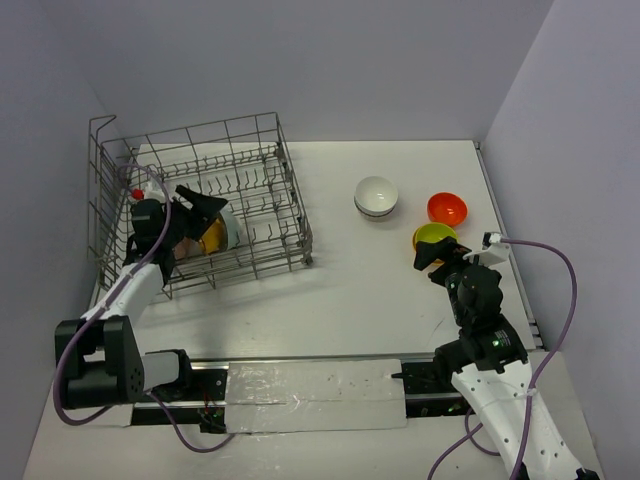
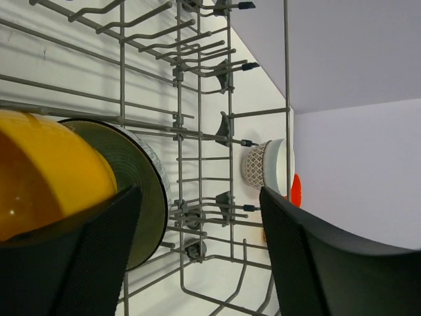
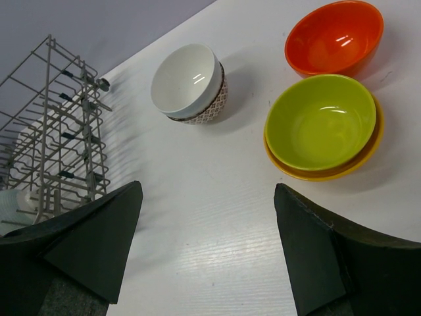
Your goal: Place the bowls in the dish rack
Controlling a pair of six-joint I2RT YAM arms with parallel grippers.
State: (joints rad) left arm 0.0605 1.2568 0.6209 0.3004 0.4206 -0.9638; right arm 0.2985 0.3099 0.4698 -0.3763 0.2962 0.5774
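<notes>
The grey wire dish rack [image 1: 250, 150] stands at the back left. An orange bowl [image 2: 39, 171] and a dull green bowl [image 2: 135, 197] stand on edge among its tines; they also show in the top view [image 1: 213, 236]. My left gripper [image 1: 205, 207] is inside the rack, open and empty [image 2: 197, 250], its left finger beside those bowls. On the table sit a white bowl [image 3: 187, 79] nested in a patterned one, a red-orange bowl [image 3: 334, 38], and a lime green bowl [image 3: 321, 122] nested in a yellow-orange one [image 3: 370, 155]. My right gripper [image 3: 207, 243] is open above bare table, just short of the lime bowl [image 1: 435, 236].
The rack's tall near right side [image 3: 59, 131] is left of the right gripper. The table's right edge [image 1: 500, 230] and the side wall lie close to the right of the red-orange bowl [image 1: 446, 208]. The red piece at the rack's left side is part of my left wrist.
</notes>
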